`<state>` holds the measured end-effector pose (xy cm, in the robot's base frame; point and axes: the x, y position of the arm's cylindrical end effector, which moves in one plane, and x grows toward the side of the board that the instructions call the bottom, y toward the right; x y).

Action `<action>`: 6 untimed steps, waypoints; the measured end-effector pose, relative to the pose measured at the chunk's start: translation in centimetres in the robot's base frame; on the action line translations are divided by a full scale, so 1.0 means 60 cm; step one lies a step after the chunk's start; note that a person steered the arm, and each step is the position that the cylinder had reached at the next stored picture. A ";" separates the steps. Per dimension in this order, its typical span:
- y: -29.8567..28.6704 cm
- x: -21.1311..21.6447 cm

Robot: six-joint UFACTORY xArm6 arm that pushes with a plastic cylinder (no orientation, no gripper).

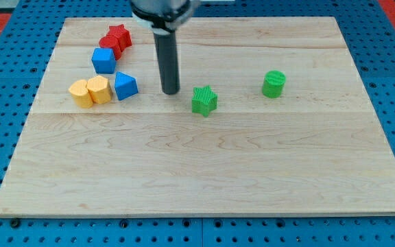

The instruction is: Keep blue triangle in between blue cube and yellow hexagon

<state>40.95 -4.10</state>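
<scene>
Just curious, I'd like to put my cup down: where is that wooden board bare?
Bare: everything below the green star, and the top right beyond the green cylinder. Crowded: upper left, around the blue cube, blue triangle and yellow hexagon.

A pale wooden surface [204,171] carries a cluster at the view's upper left: red star [120,34], blue cube [103,60], blue triangle [125,86], two yellow blocks [90,91]. A green star [204,100] and green cylinder [273,84] sit apart toward the right.

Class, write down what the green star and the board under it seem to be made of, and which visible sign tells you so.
Green star: probably plastic, matt; its sides show fine ridges, maybe from printing. Board: pale wood, smooth, with visible grain and plank seams.
</scene>
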 end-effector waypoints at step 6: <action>-0.193 0.103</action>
